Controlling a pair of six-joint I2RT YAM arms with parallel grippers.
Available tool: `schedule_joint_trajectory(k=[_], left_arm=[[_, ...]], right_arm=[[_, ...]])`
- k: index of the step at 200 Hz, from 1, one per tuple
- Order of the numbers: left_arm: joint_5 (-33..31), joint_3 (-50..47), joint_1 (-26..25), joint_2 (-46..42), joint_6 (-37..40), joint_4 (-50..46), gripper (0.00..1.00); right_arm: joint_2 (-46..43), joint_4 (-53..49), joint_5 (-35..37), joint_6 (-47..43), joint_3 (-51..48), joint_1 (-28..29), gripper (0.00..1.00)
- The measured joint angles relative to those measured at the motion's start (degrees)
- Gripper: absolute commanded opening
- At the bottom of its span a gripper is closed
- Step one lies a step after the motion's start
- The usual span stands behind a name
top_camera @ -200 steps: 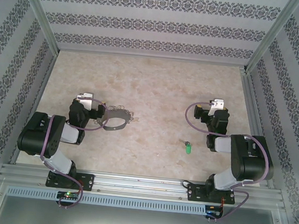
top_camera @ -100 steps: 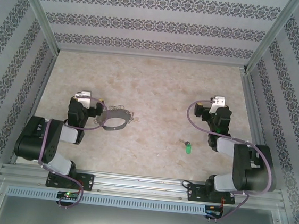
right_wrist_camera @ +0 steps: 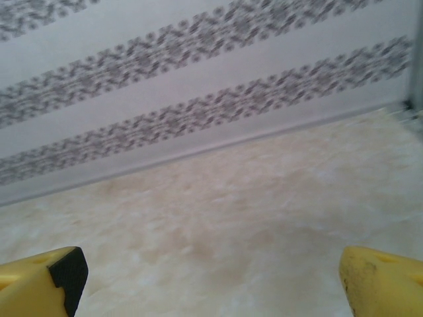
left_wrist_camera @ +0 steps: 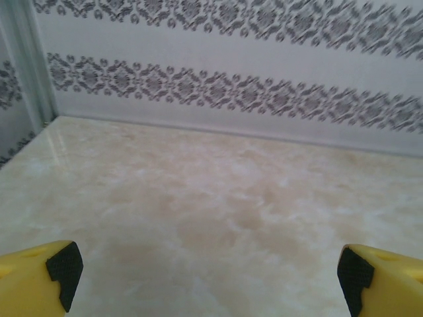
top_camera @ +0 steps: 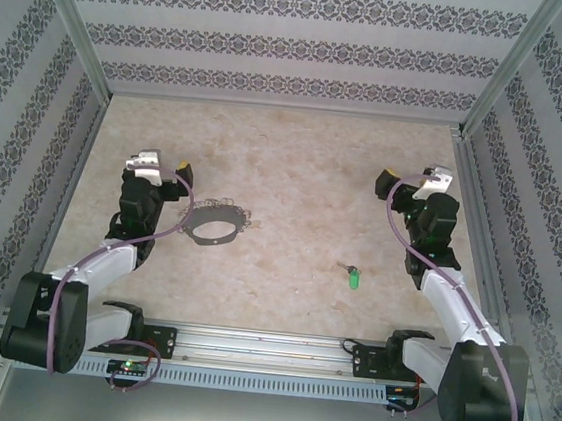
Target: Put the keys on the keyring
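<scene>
Green-headed key [top_camera: 353, 276] is lying nearer my right gripper [top_camera: 410, 180], inward of it and toward the bases. Grey keyring [top_camera: 211, 229] is sitting just inward of my left gripper [top_camera: 167, 170]. Both grippers are hanging wide open, gripping nothing.

The keyring [top_camera: 210, 239] lies on the desk [top_camera: 296, 162] toward the left; the keys [top_camera: 352, 276] lie well apart to its right, nearer the front edge.
</scene>
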Motion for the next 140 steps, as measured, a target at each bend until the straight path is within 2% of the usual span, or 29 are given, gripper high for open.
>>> schedule_joint_trajectory(k=[25, 58, 102, 140], left_arm=[[0.8, 2.2, -3.3, -1.0, -4.1, -5.2, 1.00], [2.2, 4.6, -6.9, -0.6, -6.5, -11.7, 1.00], [1.9, 9.0, -7.2, 1.7, -7.8, -20.5, 1.00], [2.5, 9.0, -7.2, 0.6, -10.4, -22.3, 1.00]], right_arm=[[0.0, -3.4, -5.3, 2.3, 0.0, 3.7, 0.87], [2.3, -7.8, -8.6, 2.4, 0.4, 13.7, 0.78], [13.0, -8.8, -8.7, 1.7, 1.1, 30.2, 0.73], [25.7, -9.5, -9.6, 1.0, 8.6, 39.5, 0.61]])
